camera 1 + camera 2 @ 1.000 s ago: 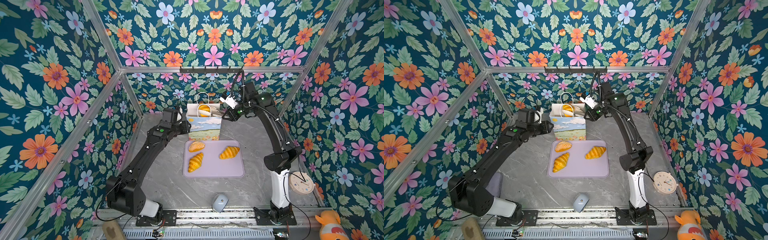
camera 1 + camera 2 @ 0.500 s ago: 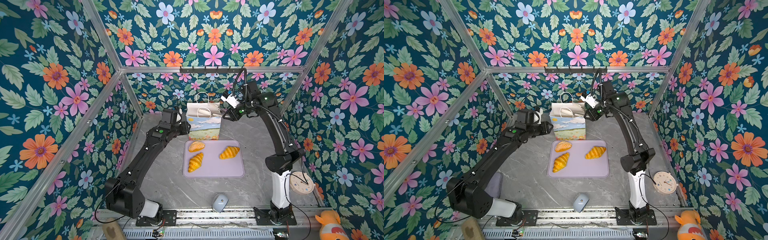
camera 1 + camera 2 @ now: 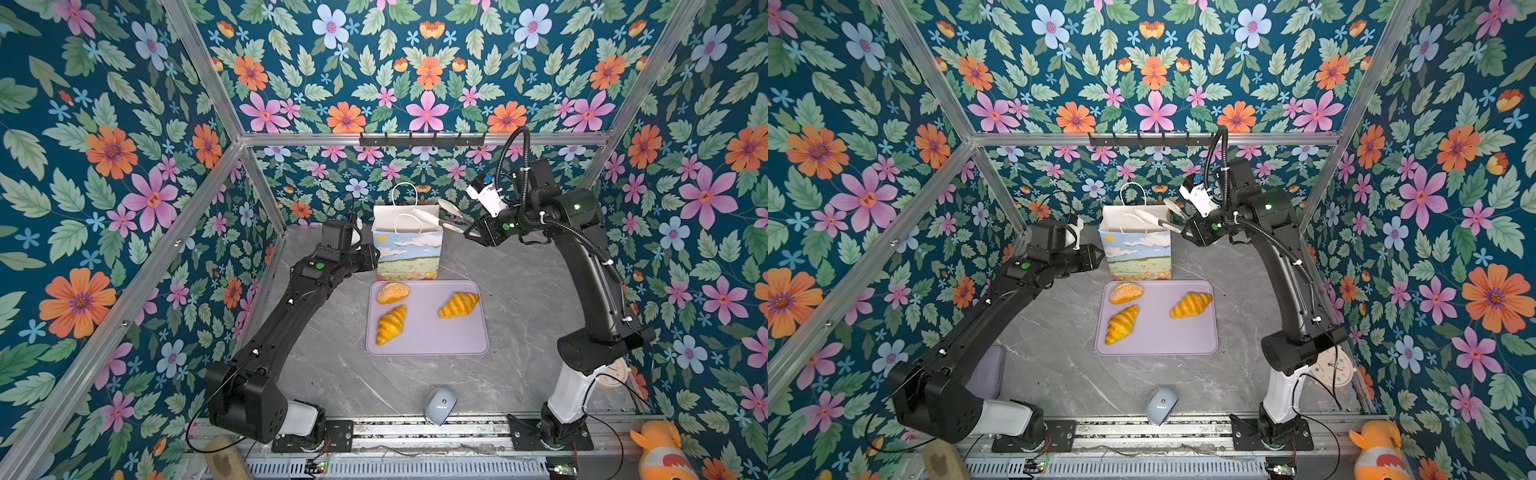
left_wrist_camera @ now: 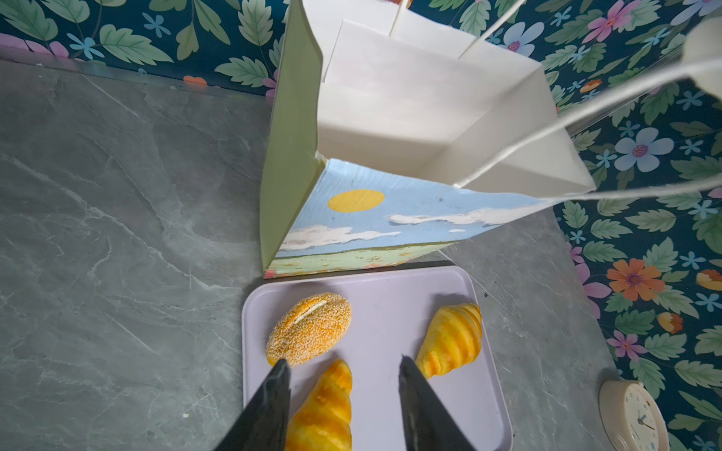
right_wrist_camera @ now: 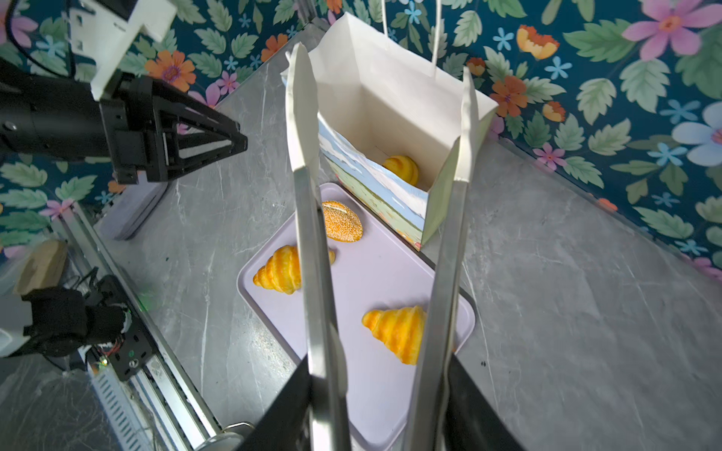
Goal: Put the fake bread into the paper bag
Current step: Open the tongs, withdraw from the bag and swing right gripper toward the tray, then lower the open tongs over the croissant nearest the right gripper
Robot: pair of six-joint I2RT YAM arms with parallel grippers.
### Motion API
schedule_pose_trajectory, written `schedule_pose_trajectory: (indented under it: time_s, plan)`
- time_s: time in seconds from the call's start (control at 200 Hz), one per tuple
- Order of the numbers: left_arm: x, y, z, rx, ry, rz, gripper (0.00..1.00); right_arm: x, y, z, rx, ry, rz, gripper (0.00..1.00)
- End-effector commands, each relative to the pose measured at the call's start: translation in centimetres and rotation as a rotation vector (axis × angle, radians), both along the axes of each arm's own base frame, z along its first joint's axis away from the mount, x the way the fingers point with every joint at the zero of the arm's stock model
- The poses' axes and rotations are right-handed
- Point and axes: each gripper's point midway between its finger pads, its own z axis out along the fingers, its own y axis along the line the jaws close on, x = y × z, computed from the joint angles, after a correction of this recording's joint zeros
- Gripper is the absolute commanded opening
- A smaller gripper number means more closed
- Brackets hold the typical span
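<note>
Above the paper bag (image 3: 407,253) rim, tongs (image 5: 312,234) spread, right gripper (image 3: 474,231) clamped on them, left gripper (image 4: 344,365) jaws apart beside bag.

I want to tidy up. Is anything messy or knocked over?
Nothing is spilled: the paper bag stands upright, three breads lie on the tray. Only the computer mouse by the front rail looks out of place.

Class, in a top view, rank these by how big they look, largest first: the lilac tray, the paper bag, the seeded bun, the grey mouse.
1. lilac tray
2. paper bag
3. grey mouse and seeded bun: near alike, so not ranked.
</note>
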Motion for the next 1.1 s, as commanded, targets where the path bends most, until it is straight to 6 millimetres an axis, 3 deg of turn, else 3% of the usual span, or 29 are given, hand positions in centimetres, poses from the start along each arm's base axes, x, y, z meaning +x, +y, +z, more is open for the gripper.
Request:
schedule_pose_trajectory:
  time_s: [0.0,0.125,0.185,0.325,0.485,0.725,1.095]
  plan:
    - [0.1,0.0,0.6,0.002,-0.033,-0.007,0.47,-1.3,-0.8,1.0,0.076,0.055,-0.117,0.45]
    - [0.0,-0.1,0.3,-0.003,-0.033,-0.014,0.47,-3.0,-1.2,0.6,0.100,0.102,-0.185,0.43]
    - [0.0,-0.1,0.1,-0.005,-0.032,-0.015,0.47,-4.7,-2.0,1.2,0.101,0.087,-0.218,0.43]
    - [-0.2,-0.1,-0.2,-0.006,-0.032,-0.017,0.47,-7.2,-2.4,-0.2,0.090,0.131,-0.274,0.43]
    - [-0.3,-0.1,-0.5,-0.007,-0.036,-0.016,0.47,-8.6,-3.6,-4.3,0.058,0.235,-0.415,0.43]
    - [-0.2,-0.5,-1.5,-0.030,-0.022,-0.025,0.47,-10.3,-3.6,-11.5,0.025,0.404,-0.500,0.41]
    - [-0.8,-0.1,-1.7,-0.024,-0.020,-0.016,0.47,-11.9,-4.0,-17.4,-0.064,0.508,-0.576,0.45]
